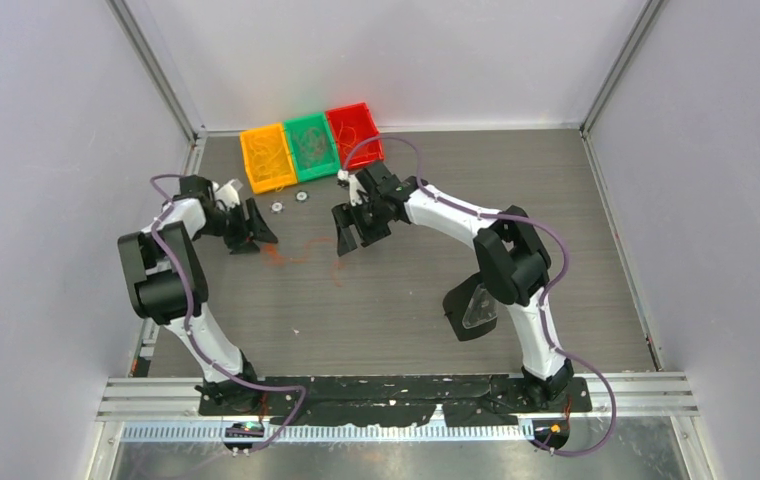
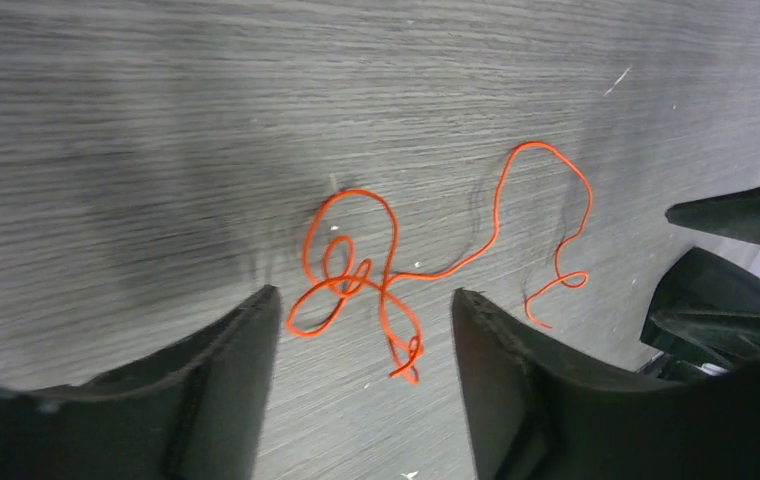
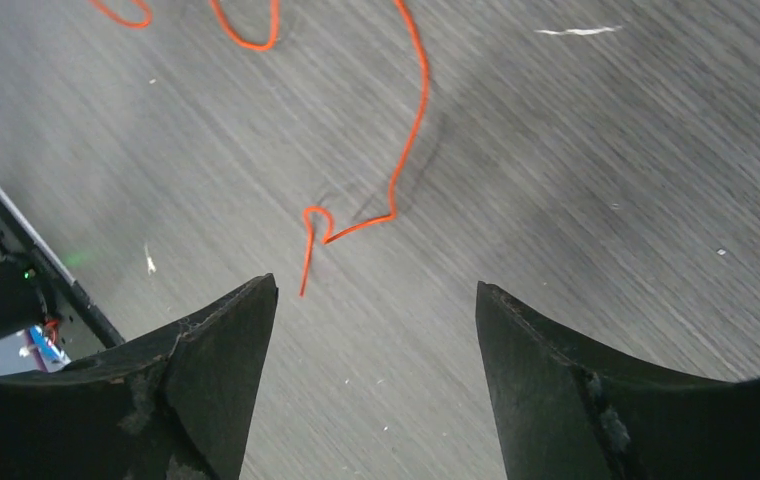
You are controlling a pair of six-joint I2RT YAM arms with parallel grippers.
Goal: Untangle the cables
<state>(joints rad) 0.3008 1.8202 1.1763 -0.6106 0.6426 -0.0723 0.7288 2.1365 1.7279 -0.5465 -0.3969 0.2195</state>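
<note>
My left gripper (image 1: 248, 228) hangs over the table (image 1: 406, 300), fingers spread wide and holding nothing. In its wrist view, the orange cable (image 2: 344, 275) lies flat on the wood. The knotted loops sit between the fingers at 12 o'clock, and a looser tail wanders off toward 2 o'clock. My right gripper (image 1: 356, 228) is likewise spread and empty (the cable's free end (image 3: 306, 265) lies just ahead of it, at 11 o'clock). I judge it best to pin the knot with the left, pinch the free end with the right, then draw apart slowly so the loops open rather than cinch.
</note>
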